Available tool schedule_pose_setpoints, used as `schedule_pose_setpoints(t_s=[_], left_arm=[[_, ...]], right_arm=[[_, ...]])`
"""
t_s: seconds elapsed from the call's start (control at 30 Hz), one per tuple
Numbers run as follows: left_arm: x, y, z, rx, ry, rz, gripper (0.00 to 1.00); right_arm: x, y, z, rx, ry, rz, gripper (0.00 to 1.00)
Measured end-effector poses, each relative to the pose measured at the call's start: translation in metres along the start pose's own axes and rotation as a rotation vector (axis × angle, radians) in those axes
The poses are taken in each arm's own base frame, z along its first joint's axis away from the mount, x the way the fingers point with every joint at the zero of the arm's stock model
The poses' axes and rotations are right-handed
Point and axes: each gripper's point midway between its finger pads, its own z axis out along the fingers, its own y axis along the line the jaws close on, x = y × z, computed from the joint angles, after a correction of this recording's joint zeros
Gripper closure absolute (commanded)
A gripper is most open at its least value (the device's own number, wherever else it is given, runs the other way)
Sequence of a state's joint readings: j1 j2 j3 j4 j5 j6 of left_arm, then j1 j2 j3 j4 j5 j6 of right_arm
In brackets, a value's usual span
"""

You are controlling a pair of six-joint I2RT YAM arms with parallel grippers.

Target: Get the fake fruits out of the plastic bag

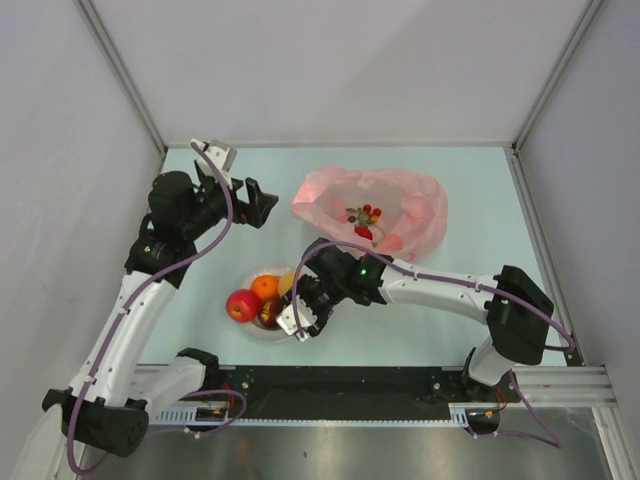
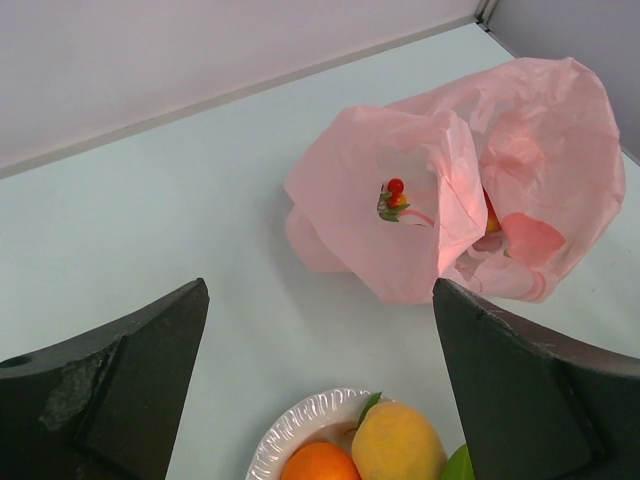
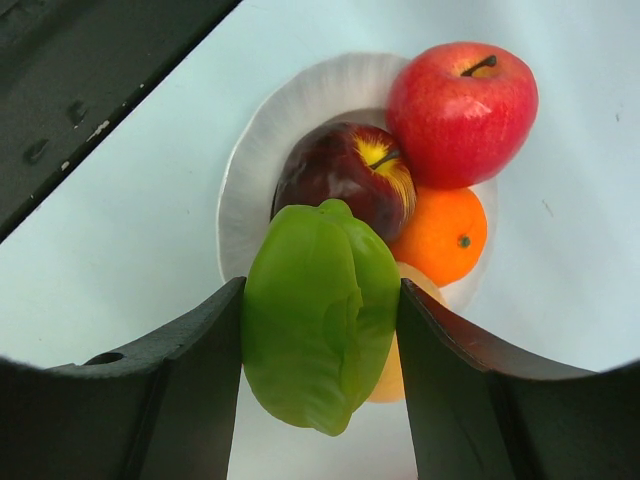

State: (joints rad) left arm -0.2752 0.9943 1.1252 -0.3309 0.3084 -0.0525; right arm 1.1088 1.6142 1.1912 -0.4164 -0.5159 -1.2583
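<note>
1. Our right gripper (image 3: 320, 335) is clamped on a green fruit (image 3: 315, 320). One finger presses each side, and the fruit fills the whole gap between them.
2. We see the held fruit hanging over the edge of the white plate (image 3: 250, 170). We cannot tell whether it touches the fruits below.
3. On the plate lie a red apple (image 3: 462, 112), a dark red apple (image 3: 340, 180) and an orange (image 3: 442, 235), packed against one another. In the right wrist view, a yellow-orange fruit (image 3: 388, 378) is partly hidden behind the green one.
4. From above, we find the plate (image 1: 258, 336) on the front left part of the table (image 1: 460, 180). The right gripper (image 1: 303, 315) is at its right side, its arm reaching in from the right.
5. Our left gripper (image 2: 318, 290) is spread wide and carries nothing. It hovers above the table (image 2: 150, 220), with the plate (image 2: 285, 430) below it and the bag ahead of its fingers.
6. In the top view the left gripper (image 1: 265, 203) sits left of the bag, apart from it.
7. The plastic bag (image 1: 330, 195) lies crumpled on the far half of the table, well apart from the plate. Its pink film (image 2: 340, 200) is folded over itself.
8. Red berries (image 1: 365, 215) with green leaves show at the bag's middle. We cannot tell whether they lie inside or are printed on the film.
</note>
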Motion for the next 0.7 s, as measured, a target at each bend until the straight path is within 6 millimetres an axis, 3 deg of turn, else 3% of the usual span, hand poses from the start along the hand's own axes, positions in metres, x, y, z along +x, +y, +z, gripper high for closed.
schedule_pose_setpoints(t_s=[0.43,0.7], left_arm=[[0.015,0.001,-0.005,0.002,0.018,-0.010,0.00],[0.013,0.002,-0.006,0.011,0.011,-0.014,0.00]], right_arm=[[0.011,0.017,0.021,-0.091,-0.019,-0.105,0.56],[0.021,0.032,0.028,-0.129,-0.011,-0.153,0.52]])
